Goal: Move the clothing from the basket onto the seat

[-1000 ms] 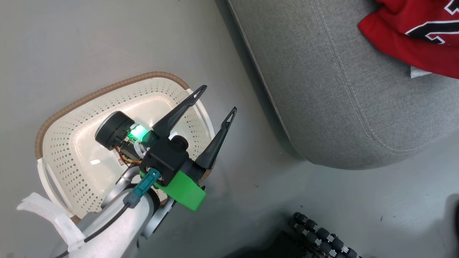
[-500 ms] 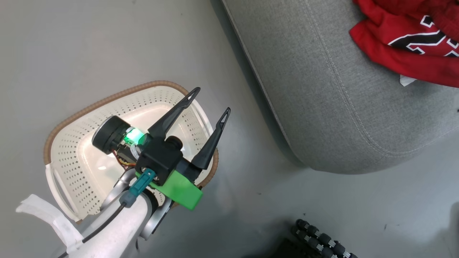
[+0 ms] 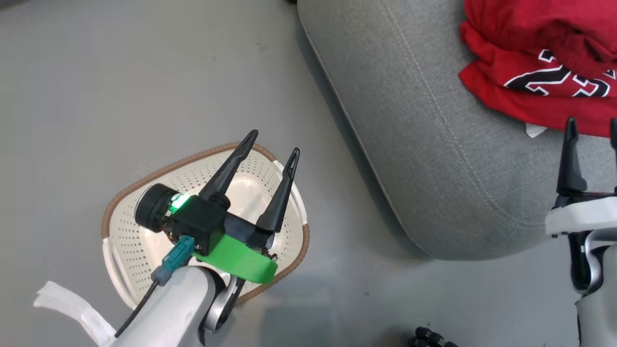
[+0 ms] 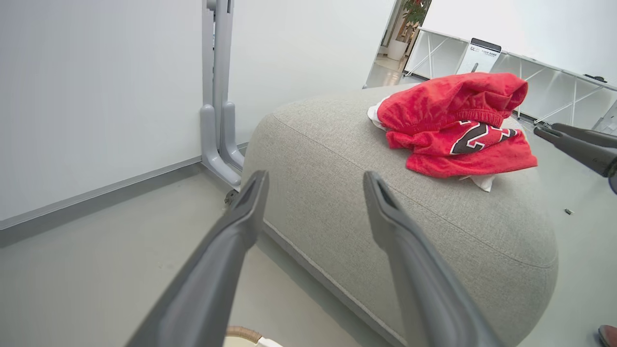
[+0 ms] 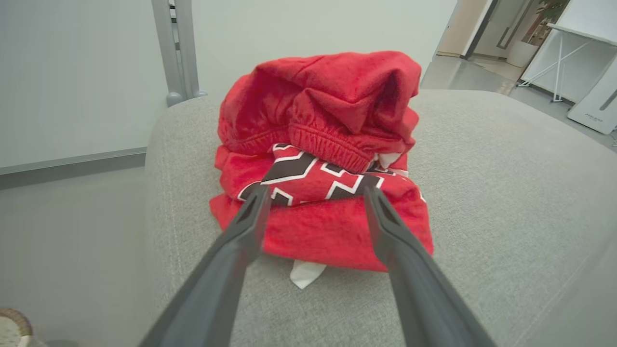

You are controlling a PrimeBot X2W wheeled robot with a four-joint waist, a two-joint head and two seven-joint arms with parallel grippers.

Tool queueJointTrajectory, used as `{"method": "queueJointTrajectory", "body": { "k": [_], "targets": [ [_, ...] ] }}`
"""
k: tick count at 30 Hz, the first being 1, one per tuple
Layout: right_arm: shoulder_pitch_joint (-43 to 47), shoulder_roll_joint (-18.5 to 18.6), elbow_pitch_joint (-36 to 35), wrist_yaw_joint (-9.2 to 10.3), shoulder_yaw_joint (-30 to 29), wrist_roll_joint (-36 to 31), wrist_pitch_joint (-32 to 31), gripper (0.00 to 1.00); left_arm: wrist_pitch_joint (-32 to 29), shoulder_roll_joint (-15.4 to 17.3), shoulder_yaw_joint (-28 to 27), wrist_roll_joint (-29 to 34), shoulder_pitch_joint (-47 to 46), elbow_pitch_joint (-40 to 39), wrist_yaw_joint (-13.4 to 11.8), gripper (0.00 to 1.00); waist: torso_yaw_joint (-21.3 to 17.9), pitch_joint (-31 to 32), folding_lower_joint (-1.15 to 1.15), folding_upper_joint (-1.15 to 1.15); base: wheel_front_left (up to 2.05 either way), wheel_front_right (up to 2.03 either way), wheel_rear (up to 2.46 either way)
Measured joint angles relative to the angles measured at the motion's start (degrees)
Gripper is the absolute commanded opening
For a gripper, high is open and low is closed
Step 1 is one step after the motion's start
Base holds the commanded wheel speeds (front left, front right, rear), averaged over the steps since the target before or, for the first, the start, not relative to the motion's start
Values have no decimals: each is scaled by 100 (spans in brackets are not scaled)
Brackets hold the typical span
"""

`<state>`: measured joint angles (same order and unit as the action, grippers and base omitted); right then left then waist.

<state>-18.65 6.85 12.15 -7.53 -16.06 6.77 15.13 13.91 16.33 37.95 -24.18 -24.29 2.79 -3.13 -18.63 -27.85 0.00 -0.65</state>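
We see the clothing point(image 5: 318, 159) piled on the seat point(image 3: 424, 120), away from its edge beside the basket point(image 3: 140, 241). Our right gripper point(image 5: 315, 193) is wide and empty, just before the pile; the left gripper point(image 3: 274, 142) is wide above the basket.

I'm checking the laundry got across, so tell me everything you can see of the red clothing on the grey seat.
The red clothing is a crumpled heap of two soft, fleecy-looking pieces on the seat: a plain one with a gathered elastic band on top, a jersey with black, white-edged lettering beneath. A white scrap pokes out underneath. The right gripper, jaws open, points at it.
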Motion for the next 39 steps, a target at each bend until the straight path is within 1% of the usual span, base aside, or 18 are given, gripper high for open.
{"method": "queueJointTrajectory", "body": {
  "k": [2, 3, 9, 20, 26, 33, 37, 39],
  "targets": [
    [179, -8, -152, 0, 169, 59, 0, 100, 60, -80, -96, -47, 96, 67, -34, 100, 72, 156, 0, 0, 0, 0, 0],
    [354, 7, -298, 0, 412, 115, 0, 100, 86, -169, -229, -82, 241, 129, -45, 100, 169, 330, 0, 0, 0, 0, 0],
    [664, 86, -464, 0, 1022, 202, 0, 100, 113, -456, -816, -38, 714, 80, -30, 100, 530, 779, 0, 0, 0, 0, 0],
    [1031, 102, -579, 0, 1891, 240, 0, 100, 122, -1021, -2085, 310, 1846, 204, 360, 100, 1201, 1665, 0, 0, 0, 0, 0],
    [1355, 20, -639, 0, 2104, 277, 0, 100, 121, -1221, -2640, 443, 2437, 238, 472, 100, 1467, 2209, 0, 0, 0, 0, 0],
    [1601, -46, -777, 0, 2096, 277, 0, 100, 121, -1316, -3190, 769, 2947, -178, 563, 100, 1721, 2702, 0, 0, 0, 0, 0],
    [1775, -80, -907, 0, 1929, 275, 0, 100, 121, -1336, -3267, 906, 3237, -371, 712, 100, 1819, 2889, 0, 0, 0, 0, 0],
    [1885, -130, -938, 0, 1875, 274, 0, 100, 121, -1339, -3289, 924, 3357, -407, 733, 100, 1845, 2963, 0, 0, 0, 0, 0]
  ]
}}
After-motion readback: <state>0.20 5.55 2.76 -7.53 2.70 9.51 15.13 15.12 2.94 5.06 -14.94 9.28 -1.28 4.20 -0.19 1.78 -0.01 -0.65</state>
